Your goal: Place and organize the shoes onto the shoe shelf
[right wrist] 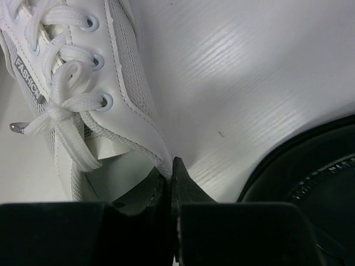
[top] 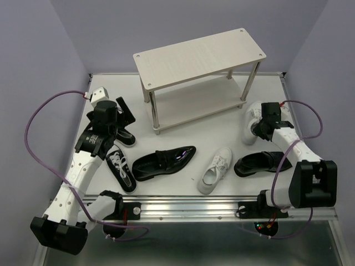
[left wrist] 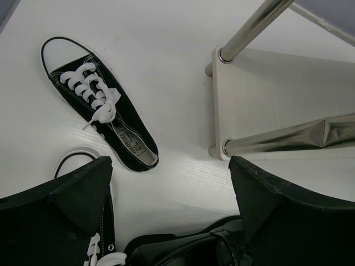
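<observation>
Pinched black fingers of the right gripper [right wrist: 171, 185] fill the bottom of the right wrist view. They are closed tight on the thin collar edge of a white sneaker [right wrist: 125, 94], near its side opening. That shoe lies on the white table [top: 222, 133], just beside the right front leg of the shoe shelf [top: 199, 55]. Neither of the shelf's two pale boards carries a shoe yet. The sneaker looks light, with a soft mesh-and-leatherette upper, so the collar will probably flex and let the shoe swing toe-down when lifted. A bite lower on the stiffer heel would likely hold steadier (such a narrow pinch could slip). Across the table, the left gripper [left wrist: 169, 166] hangs spread fully wide with nothing in it, above a small black canvas sneaker [left wrist: 100, 105] by the shelf's left legs. Between the arms lie its mate [top: 121, 169], two glossy black loafers [top: 163, 162] and the second white sneaker [top: 216, 169], all well apart from the shelf.
</observation>
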